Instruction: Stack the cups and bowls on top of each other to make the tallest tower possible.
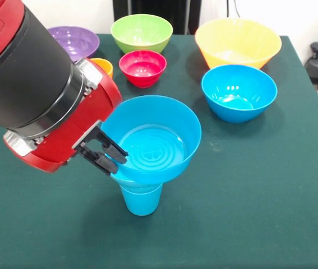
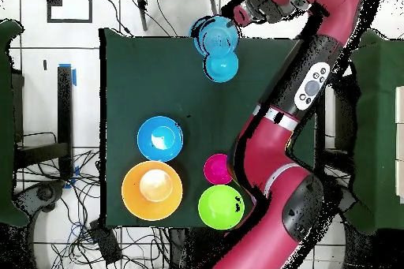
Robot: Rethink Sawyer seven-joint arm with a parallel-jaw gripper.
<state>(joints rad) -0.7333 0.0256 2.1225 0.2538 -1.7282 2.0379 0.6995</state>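
My gripper (image 1: pixel 109 157) pinches the left rim of a blue bowl (image 1: pixel 153 140) held above the blue cup (image 1: pixel 141 199).

From the front view I see the black fingers (image 1: pixel 100 147) clamped over the bowl's edge, one inside, one outside; the cup stands near the front of the green table (image 1: pixel 259 213). Behind it sit a second blue bowl (image 1: pixel 239 92), the yellow-orange bowl (image 1: pixel 238 42), the red bowl (image 1: pixel 142 68), the green bowl (image 1: pixel 142 32), the purple bowl (image 1: pixel 77 41) and an orange cup (image 1: pixel 104 65), mostly hidden by my arm (image 1: pixel 30 73).
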